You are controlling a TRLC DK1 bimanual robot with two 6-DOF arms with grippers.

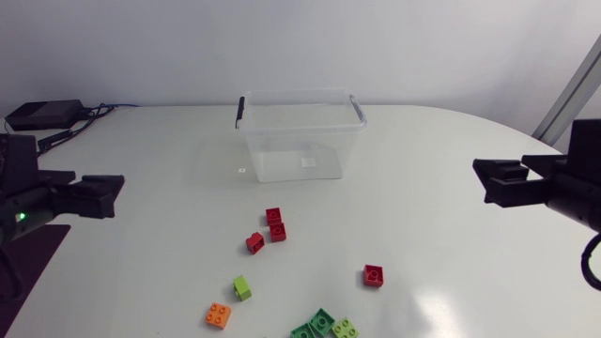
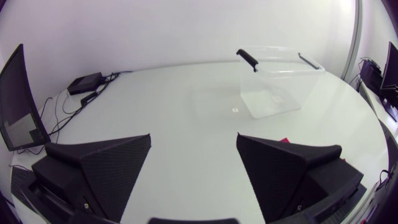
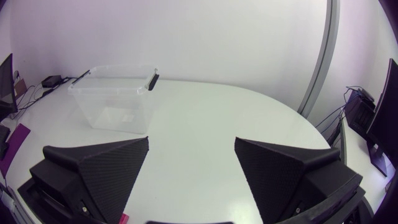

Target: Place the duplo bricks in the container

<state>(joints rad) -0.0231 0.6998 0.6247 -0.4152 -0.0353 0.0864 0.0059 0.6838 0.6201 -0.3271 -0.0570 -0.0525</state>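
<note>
I see the white table (image 1: 451,244) filling most of the frame in the head view. The clear container (image 1: 299,150) stands upright on it at upper centre, with black handle clips at its rim. My left tool (image 1: 117,195) hangs at the left edge and my right tool (image 1: 481,180) at the right edge, both well apart from the container. Each wrist view shows its tool released, fingers spread wide around bare table. The duplo bricks all lie on the table below the container. 2 touching red bricks (image 1: 275,225) sit nearest it, with a small red brick (image 1: 254,243) just beside them. A lone red brick (image 1: 373,275) lies lower right. A lime brick (image 1: 242,287), an orange brick (image 1: 218,314) and the green bricks (image 1: 315,327) lie along the bottom edge.
</note>
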